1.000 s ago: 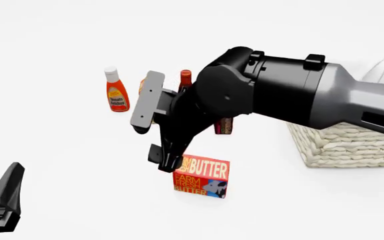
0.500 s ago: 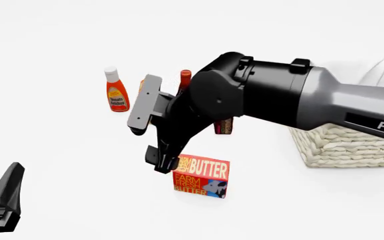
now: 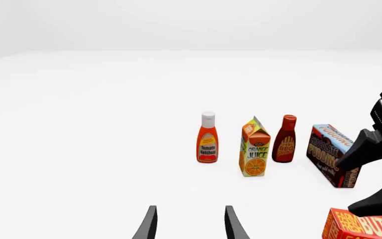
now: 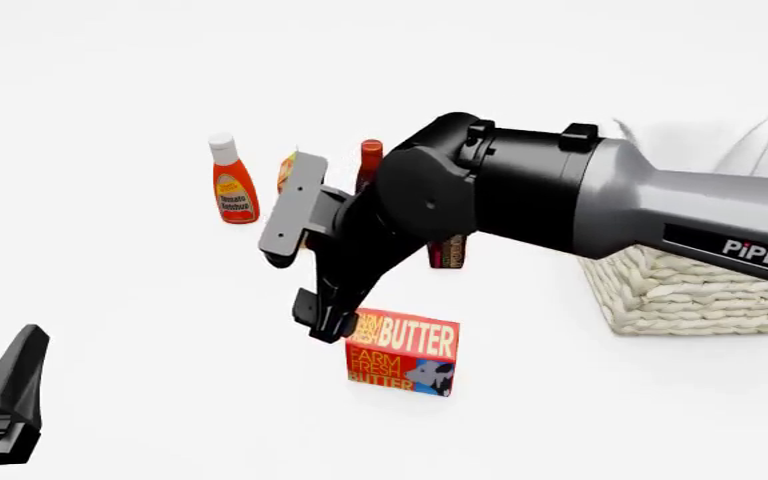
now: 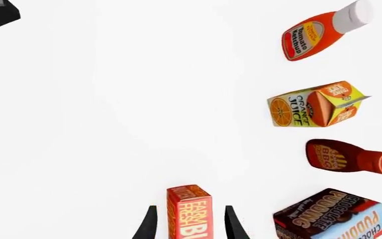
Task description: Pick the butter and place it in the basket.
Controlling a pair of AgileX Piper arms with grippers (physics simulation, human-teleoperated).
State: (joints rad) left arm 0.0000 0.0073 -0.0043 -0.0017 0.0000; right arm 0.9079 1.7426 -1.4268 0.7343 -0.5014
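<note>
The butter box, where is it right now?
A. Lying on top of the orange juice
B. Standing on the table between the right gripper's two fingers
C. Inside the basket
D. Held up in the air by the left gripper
B: in the right wrist view the butter stands between the right gripper fingers, and the front view shows it down on the table, apart from the basket.

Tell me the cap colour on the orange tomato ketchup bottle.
White: the orange tomato ketchup bottle has a white cap, clearest in the left wrist view.
</note>
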